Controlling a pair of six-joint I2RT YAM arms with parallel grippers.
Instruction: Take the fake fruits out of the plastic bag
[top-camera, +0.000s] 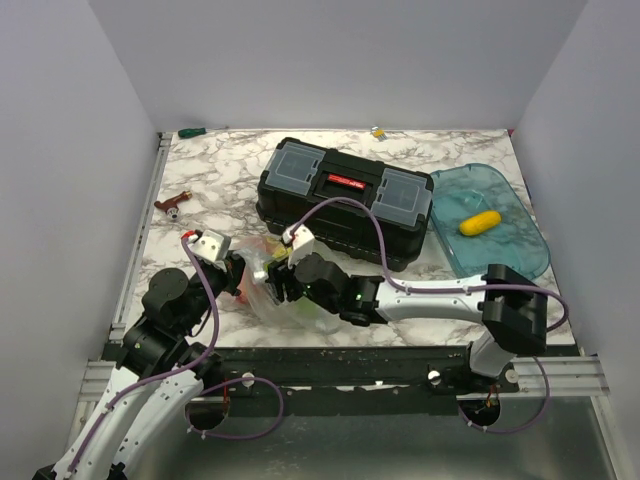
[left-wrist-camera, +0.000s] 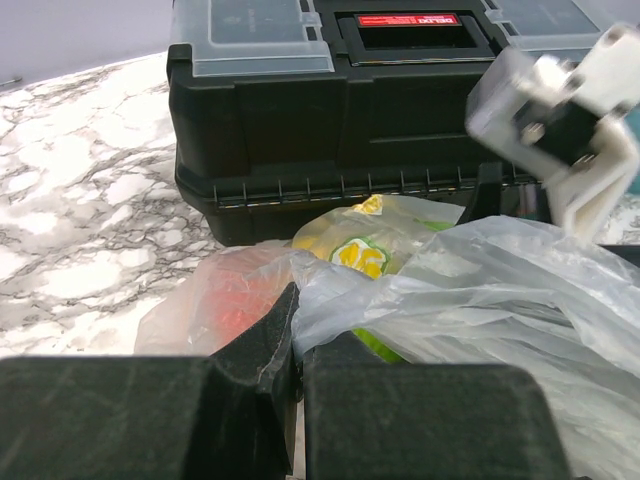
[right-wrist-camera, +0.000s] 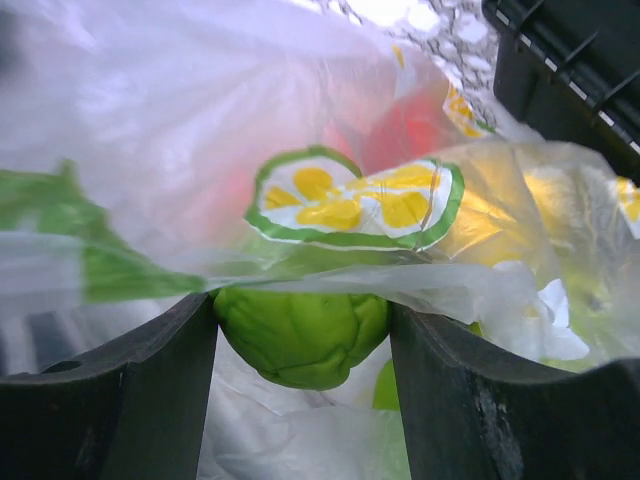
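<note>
Left arm (top-camera: 160, 335) pinches its jaws tight; right arm (top-camera: 430, 298) stretches leftward, jaws half-closed.

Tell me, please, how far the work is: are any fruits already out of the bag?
Done: one yellow fruit lies in the blue tray, outside the plastic bag. In hand: the left gripper pinches the bag's film, and the right gripper has its fingers closed around a green fruit at the bag. Left: a red fruit and other shapes show through the film, inside.

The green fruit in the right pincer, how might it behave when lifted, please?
Its smooth, rounded skin probably makes the green fruit slippery to pinch. Freed, it may well roll. The plastic bag draped over it looks limp and might drag along.
</note>
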